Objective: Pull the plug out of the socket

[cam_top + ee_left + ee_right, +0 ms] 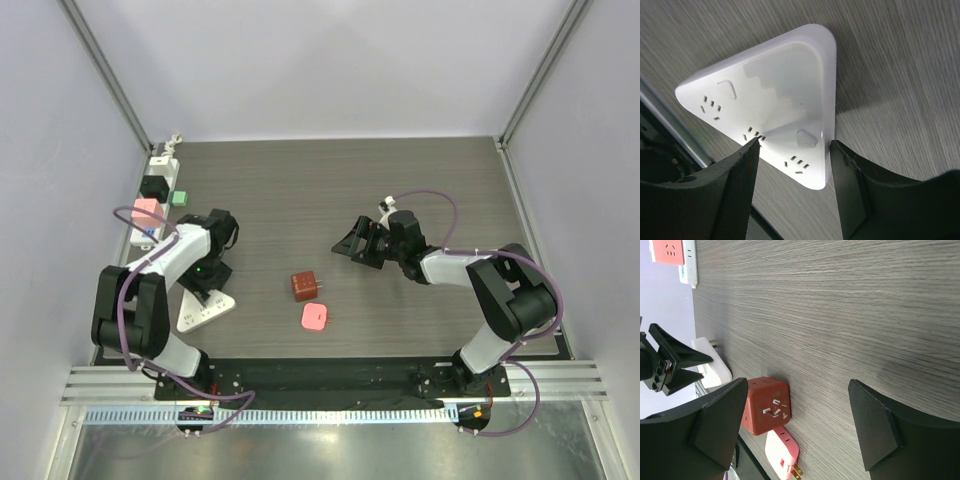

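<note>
The long white power strip lies along the left wall, with a black plug and a pink plug seated in it. Its end, with the pink plug, shows at the top left of the right wrist view. My left gripper is closed on a white triangular multi-outlet adapter, with one corner of it between the fingers. It holds the adapter. My right gripper is open and empty at mid-table, well away from the strip.
A dark red cube adapter and a loose pink plug lie near the table's middle front; both also show in the right wrist view, the cube and the plug. A green piece sits beside the strip.
</note>
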Action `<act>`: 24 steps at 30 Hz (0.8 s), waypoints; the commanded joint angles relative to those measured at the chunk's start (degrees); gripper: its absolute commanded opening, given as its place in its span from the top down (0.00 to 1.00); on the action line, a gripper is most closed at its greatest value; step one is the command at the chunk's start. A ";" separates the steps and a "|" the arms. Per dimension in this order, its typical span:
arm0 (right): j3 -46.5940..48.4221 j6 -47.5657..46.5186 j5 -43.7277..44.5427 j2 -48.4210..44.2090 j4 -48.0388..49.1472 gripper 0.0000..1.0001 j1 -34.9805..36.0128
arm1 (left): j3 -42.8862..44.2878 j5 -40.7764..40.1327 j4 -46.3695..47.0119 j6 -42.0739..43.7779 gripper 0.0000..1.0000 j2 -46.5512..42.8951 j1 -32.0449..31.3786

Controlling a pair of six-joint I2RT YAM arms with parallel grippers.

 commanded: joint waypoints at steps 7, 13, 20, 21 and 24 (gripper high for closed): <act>0.32 0.19 -0.53 -0.15 2.93 0.13 -0.29 | -0.46 -7.90 -1.07 8.46 0.43 -2.34 9.55; 0.23 0.19 -0.70 -0.24 3.02 0.13 -0.20 | 0.23 -13.88 -1.16 12.15 0.40 -5.49 11.85; 0.23 0.63 -1.05 0.11 3.46 0.13 -0.20 | 3.84 -15.12 -2.47 15.76 0.25 -12.35 6.68; 0.23 0.54 -1.14 0.46 3.46 0.13 -0.29 | 4.10 -13.81 -3.09 15.24 0.23 -12.71 5.27; 0.32 0.89 -1.49 1.07 3.98 0.13 -0.20 | 1.57 -6.90 -4.32 10.06 0.19 -13.23 -0.61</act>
